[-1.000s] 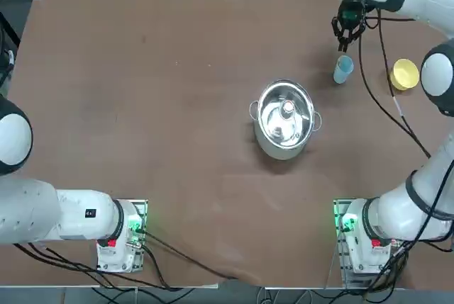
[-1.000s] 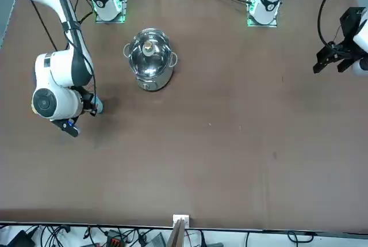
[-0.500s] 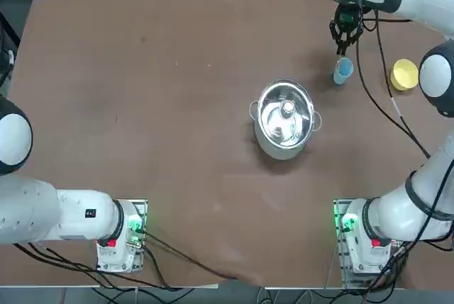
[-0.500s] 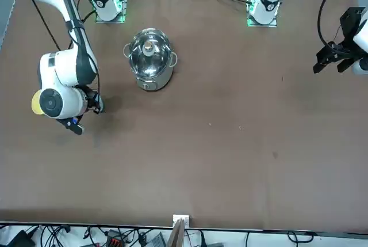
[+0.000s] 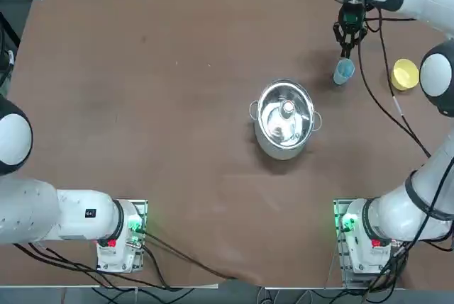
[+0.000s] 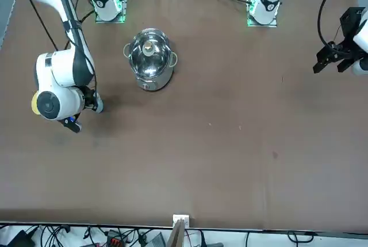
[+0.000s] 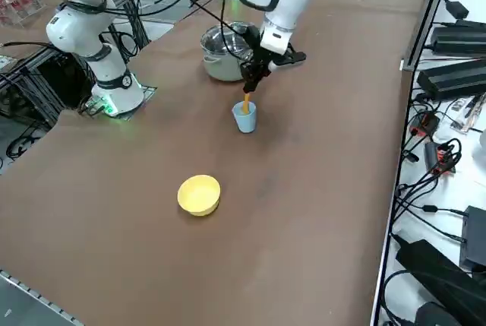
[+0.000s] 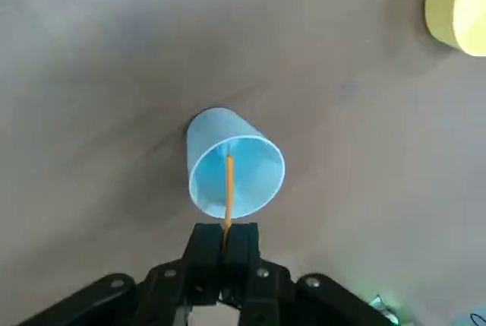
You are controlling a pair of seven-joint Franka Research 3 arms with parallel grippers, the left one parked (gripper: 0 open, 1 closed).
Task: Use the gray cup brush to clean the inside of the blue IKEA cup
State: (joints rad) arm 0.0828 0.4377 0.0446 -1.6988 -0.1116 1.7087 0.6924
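The blue IKEA cup (image 5: 343,71) stands upright at the table's far right side, also seen in the right side view (image 7: 244,118) and wrist view (image 8: 231,170). My right gripper (image 5: 347,47) hangs just above it, shut on the top of the gray cup brush (image 8: 228,189). The thin orange handle (image 7: 246,102) runs straight down from the fingers into the cup's open mouth. The brush's head is not visible. In the front view the arm covers most of the cup (image 6: 99,106).
A yellow bowl (image 5: 404,74) sits right of the blue cup, near the table's right edge (image 7: 199,194). A steel pot (image 5: 285,117) with a glass lid on stands mid-table, a hand's width nearer the robot. Cables trail along the right arm.
The right gripper swung a little left over the cup and then back right, the brush staying inside the cup. The cup has barely moved.
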